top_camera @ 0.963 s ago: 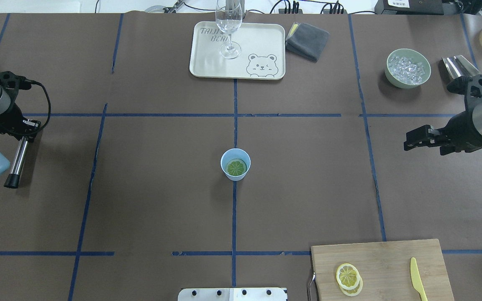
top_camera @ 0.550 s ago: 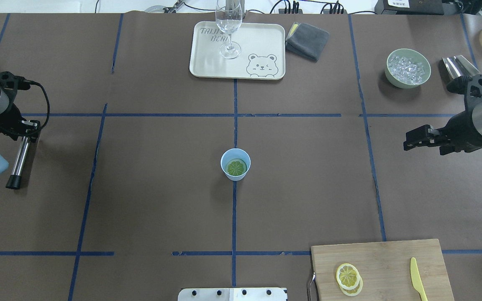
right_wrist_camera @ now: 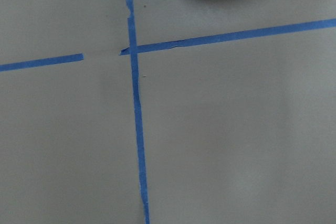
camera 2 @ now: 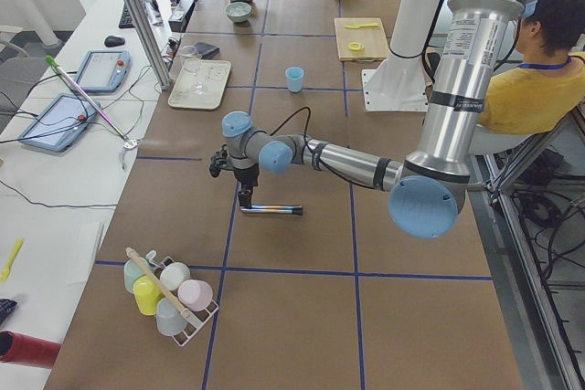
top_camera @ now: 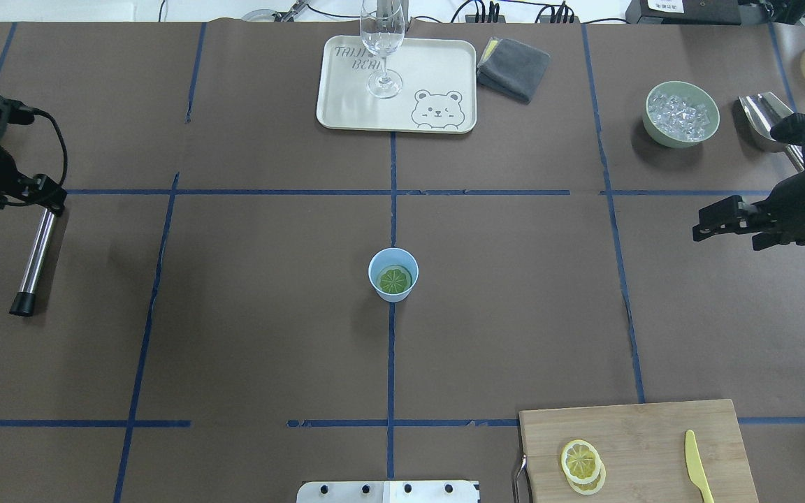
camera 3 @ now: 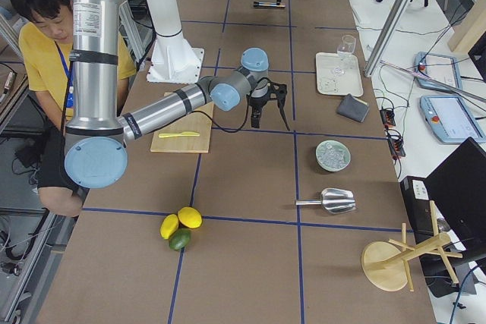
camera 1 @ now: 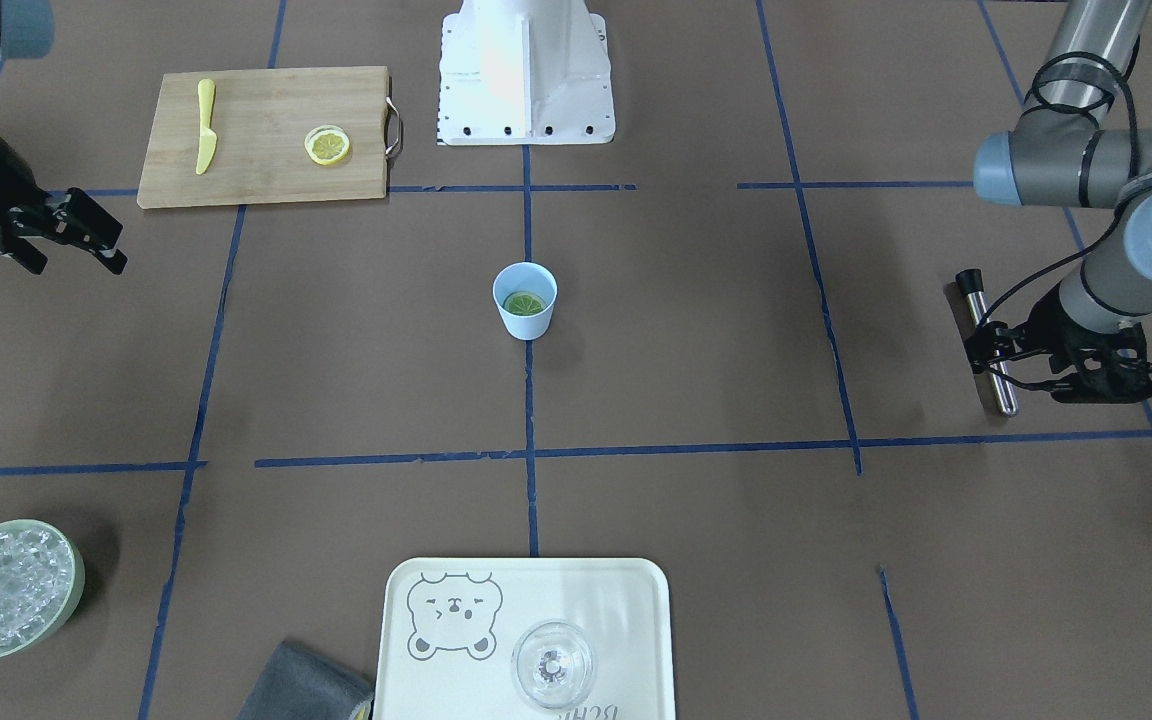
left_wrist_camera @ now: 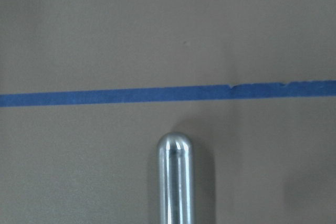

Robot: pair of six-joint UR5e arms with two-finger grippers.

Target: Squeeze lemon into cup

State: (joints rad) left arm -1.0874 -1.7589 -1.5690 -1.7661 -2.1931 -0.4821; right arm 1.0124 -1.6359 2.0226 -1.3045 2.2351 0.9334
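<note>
- Withdrawn since the earlier frame, the left gripper (top_camera: 48, 202) hung over the steel rod (top_camera: 32, 258) by the left edge; jaws open.
- Mid-table stood the light-blue cup (top_camera: 402, 292), greenish slice (top_camera: 395, 281) inside, open brown paper (top_camera: 263, 314) around.
- On the cutting board (top_camera: 654, 426) lay the lemon slice (top_camera: 579, 459).
- Near the right edge the right gripper (camera 1: 106, 245) gaped.

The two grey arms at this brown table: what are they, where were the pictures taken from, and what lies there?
They are robot arms, each ending in a two-finger gripper. Four fixed cameras look from above, across the table and both ends; two ride on the wrists. The blue cup stands mid-table with a lime slice inside. Two lemon slices and a yellow knife lie on a cutting board; there is also a bowl of ice. The right gripper is open and empty. The left gripper hangs over one end of a metal rod lying on the table; it is open and not gripping it.
</note>
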